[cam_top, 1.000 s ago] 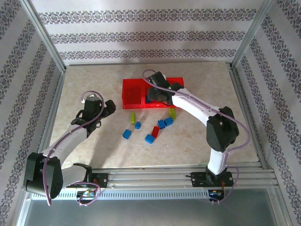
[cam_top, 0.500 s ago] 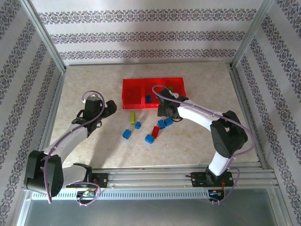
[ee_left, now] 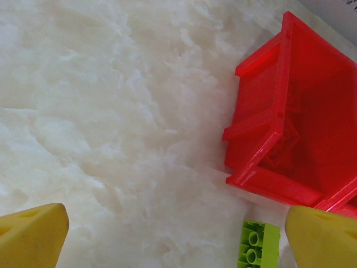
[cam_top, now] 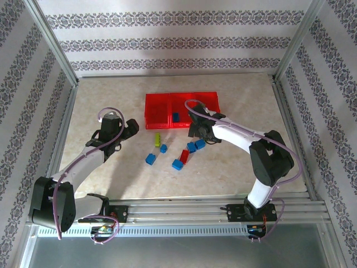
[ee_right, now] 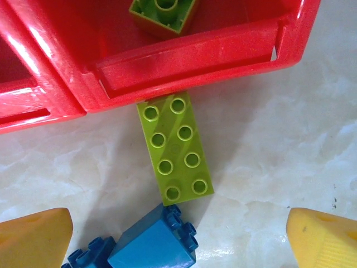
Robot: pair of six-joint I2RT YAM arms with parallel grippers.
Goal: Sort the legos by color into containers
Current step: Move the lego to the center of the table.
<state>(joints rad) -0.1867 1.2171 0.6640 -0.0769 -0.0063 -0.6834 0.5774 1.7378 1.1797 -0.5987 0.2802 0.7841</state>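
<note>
Sorting looks partway done: containers (cam_top: 156,106) sit mid-table toward the far side, with a blue brick (cam_top: 175,117) in the middle bin. Right gripper (cam_top: 196,129) hangs spread wide and empty over a long lime brick (ee_right: 175,148) lying flat, one end touching the bin wall. Left gripper (cam_top: 124,129) is also spread and empty, near the left bin. Loose legos (cam_top: 177,164) are scattered just in front. The brick is likely light, rigid and slick-sided, so pinch across its narrow width at mid-length. Right wrist view gives that wall contact plus a small lime brick (ee_right: 163,14) inside the bin; in the top view the arm covers both.
</note>
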